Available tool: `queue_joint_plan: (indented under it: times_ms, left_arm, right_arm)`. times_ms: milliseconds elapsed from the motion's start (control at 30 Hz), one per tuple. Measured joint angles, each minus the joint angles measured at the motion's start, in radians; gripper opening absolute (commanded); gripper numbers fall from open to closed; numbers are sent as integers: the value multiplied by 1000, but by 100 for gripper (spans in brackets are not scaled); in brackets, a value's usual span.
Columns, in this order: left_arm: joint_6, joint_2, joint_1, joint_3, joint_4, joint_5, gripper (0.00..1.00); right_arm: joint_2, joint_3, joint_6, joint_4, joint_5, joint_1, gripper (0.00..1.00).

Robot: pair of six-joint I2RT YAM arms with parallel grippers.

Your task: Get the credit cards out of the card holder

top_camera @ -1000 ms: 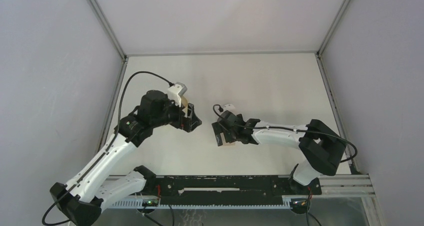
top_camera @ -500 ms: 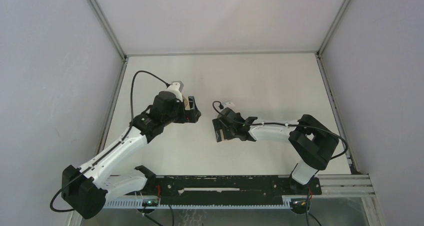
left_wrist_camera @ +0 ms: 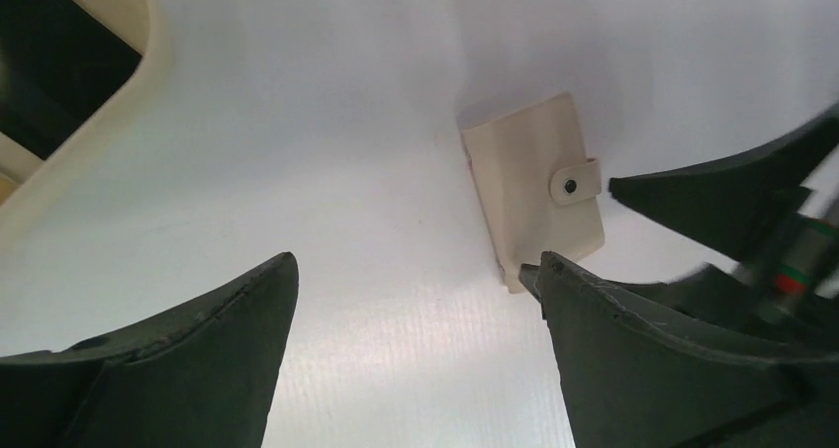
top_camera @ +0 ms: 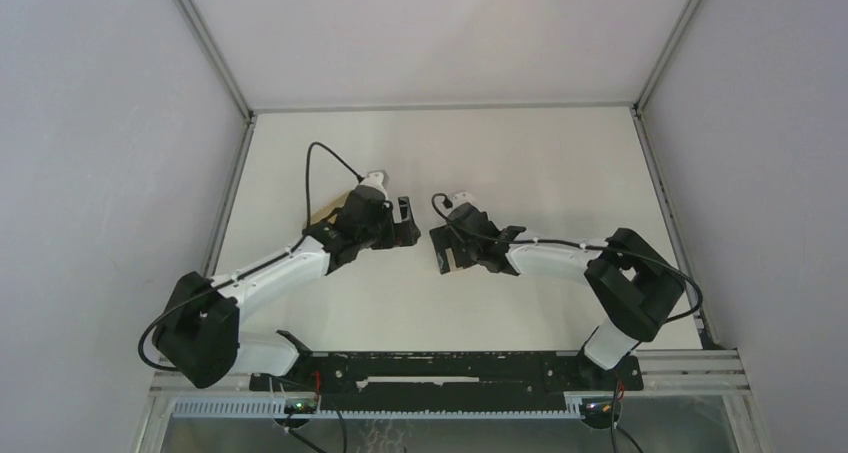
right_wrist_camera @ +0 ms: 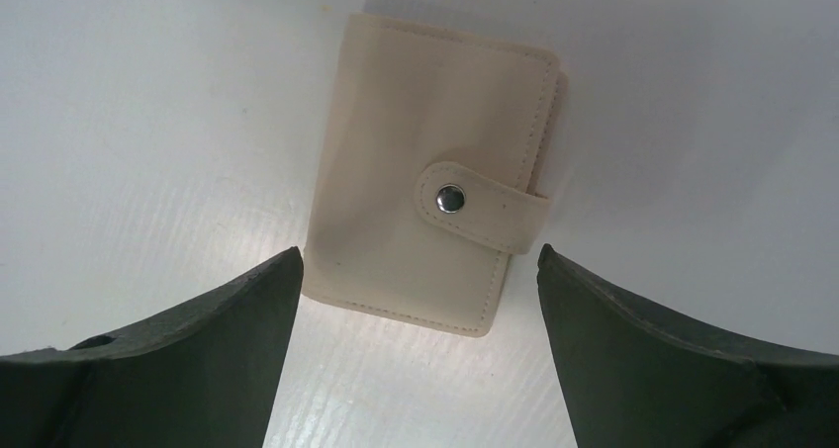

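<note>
The left gripper (top_camera: 405, 223) has its jaws spread wide and holds nothing. Seen from the left wrist, the left gripper (left_wrist_camera: 416, 268) hangs well above bare white surface, and the tip of one dark finger (left_wrist_camera: 633, 359) overlaps the near corner of the card holder (left_wrist_camera: 529, 186); they do not touch.

The right gripper (top_camera: 441, 249) also has its jaws wide apart and empty. From the right wrist, the right gripper (right_wrist_camera: 418, 258) sits directly above the card holder (right_wrist_camera: 396, 141), one finger on each side and clear of its edges.

The card holder (top_camera: 457, 263) lies flat near the middle of the surface (top_camera: 530, 158), between the two grippers. Left of it, a tray (top_camera: 325, 216) shows partly from under the left arm.

The surface is plain matte white with a faint ribbed grain up close. Smooth pale grey walls enclose it on the left, right and far sides, joined by slim metal rails.

The card holder is a small beige rectangle of soft, leather-like material with stitched edges. It is folded shut, and a short rounded tab wraps over one edge, fastened by a shiny round metal snap (right_wrist_camera: 451, 198). The tray (left_wrist_camera: 114, 97) has a smooth, cream-tan curved rim. The fingers are dark, matte and wedge-shaped.
</note>
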Motion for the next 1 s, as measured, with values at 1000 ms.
queue_joint_plan:
  times_ms: [1000]
  left_arm:
    - [-60, 272, -32, 65, 130, 39, 93]
  right_arm:
    - [-43, -44, -51, 99, 63, -44, 72]
